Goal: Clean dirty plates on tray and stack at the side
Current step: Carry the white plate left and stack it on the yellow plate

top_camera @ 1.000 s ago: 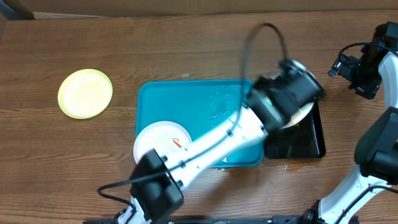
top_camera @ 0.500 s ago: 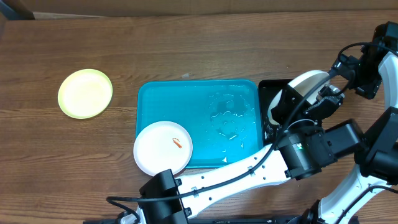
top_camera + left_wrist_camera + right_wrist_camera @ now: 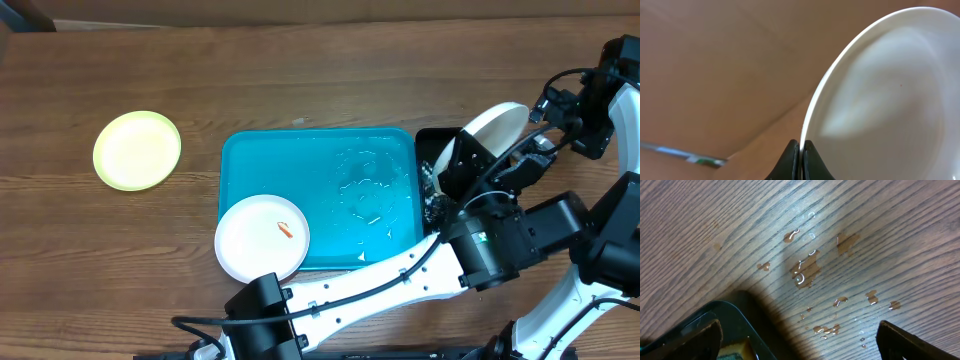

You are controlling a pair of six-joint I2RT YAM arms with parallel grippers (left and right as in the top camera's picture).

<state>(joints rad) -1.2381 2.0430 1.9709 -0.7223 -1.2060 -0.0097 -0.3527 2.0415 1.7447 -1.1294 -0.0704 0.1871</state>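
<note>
My left gripper (image 3: 801,150) is shut on the rim of a white plate (image 3: 880,100), which it holds tilted on edge. From overhead this plate (image 3: 492,125) hangs over the black tray (image 3: 430,150), with the left gripper (image 3: 515,162) just below it. A second white plate (image 3: 262,238) with a small orange smear lies at the front left corner of the turquoise tray (image 3: 350,160). On the table at far left rests a plate with a lime-green rim (image 3: 137,150). My right gripper (image 3: 568,105) is open and empty at the far right.
In the right wrist view the open right gripper (image 3: 800,347) hovers over wet wood with water drops (image 3: 805,270). The black tray's corner (image 3: 735,315) and a sponge (image 3: 740,347) show at lower left. Water beads lie on the turquoise tray.
My left arm rose and shifted slightly to the right, carrying the white plate, which now stands more on edge over the black tray. The right arm stayed put.
</note>
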